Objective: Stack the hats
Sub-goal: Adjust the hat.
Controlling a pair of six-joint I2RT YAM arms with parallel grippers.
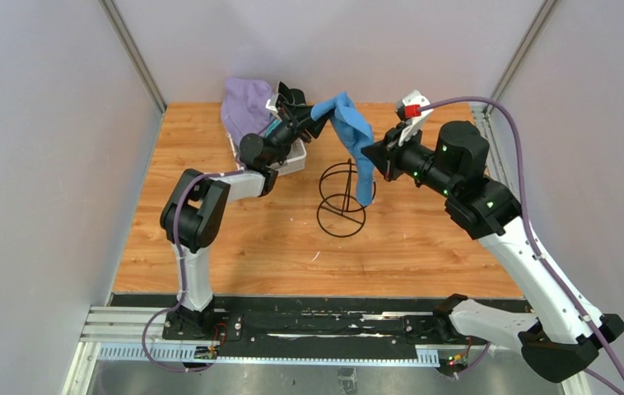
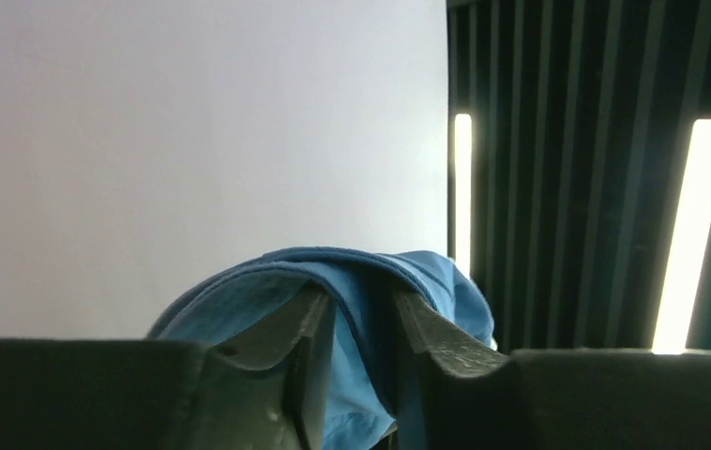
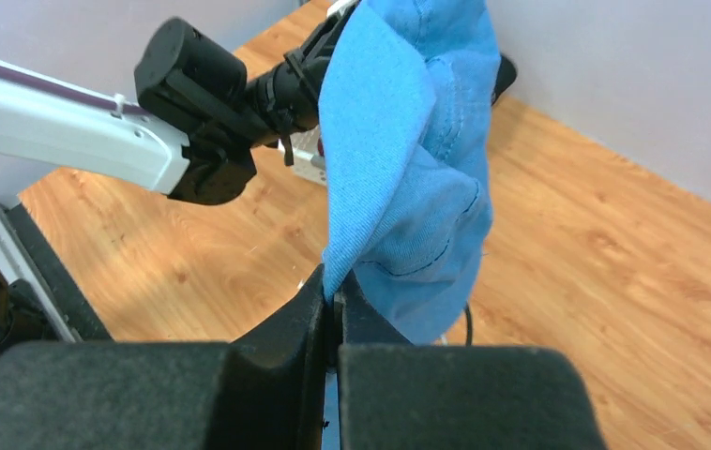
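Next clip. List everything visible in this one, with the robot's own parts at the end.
blue hat: one, blue, held up in the air above the stand, between the two end effectors
lavender hat: one, lavender, back left, lying over the basket
white basket: one, white, back left, mostly hidden by the hat and the left arm
wire stand: one, black, mid-table, below the blue hat
table: one, wood-grain
left arm: one, black and white, reaching to the back
right arm: one, black and white, reaching in from the right
left end effector: one, black, jaws parted, blue fabric between them
right end effector: one, black, shut on the blue hat's edge
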